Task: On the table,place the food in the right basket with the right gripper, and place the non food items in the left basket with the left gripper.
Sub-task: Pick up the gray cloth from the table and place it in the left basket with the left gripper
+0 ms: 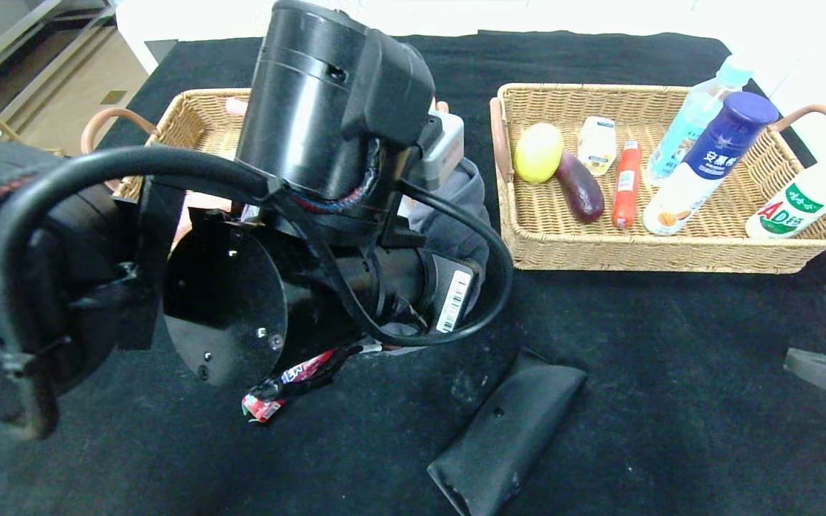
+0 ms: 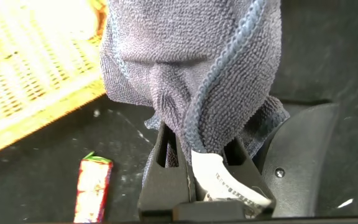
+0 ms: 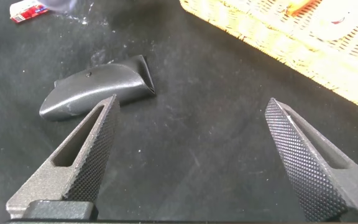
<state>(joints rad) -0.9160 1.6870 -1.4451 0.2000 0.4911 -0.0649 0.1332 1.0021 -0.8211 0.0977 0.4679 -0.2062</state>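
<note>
**Grey cloth clamped in the left gripper beside the left basket**

Grey cloth point(image 2: 191, 68) hangs bunched from the left gripper point(image 2: 194, 168), whose two black fingers are pressed together on it, the white tag point(image 2: 225, 180) curling out by the fingertips. Just beyond the held cloth lies the wicker wall of the left basket point(image 2: 36, 118); the cloth is by its near edge. On the black table point(image 1: 671, 358) beside this gripper rests the red candy stick point(image 2: 93, 190), untouched, and close on the gripper's other side lies the black glasses case point(image 2: 300, 155).

Well off from that arm, the right gripper point(image 3: 191, 162) hovers well above bare cloth with its textured fingers point(image 3: 89, 162) spread wide and nothing between them. Ahead of its fingertips sits the glasses case, apart from them; the right basket point(image 1: 671, 251) lies off to one side, holding the blue-capped white bottle point(image 1: 707, 165) among other food.
</note>
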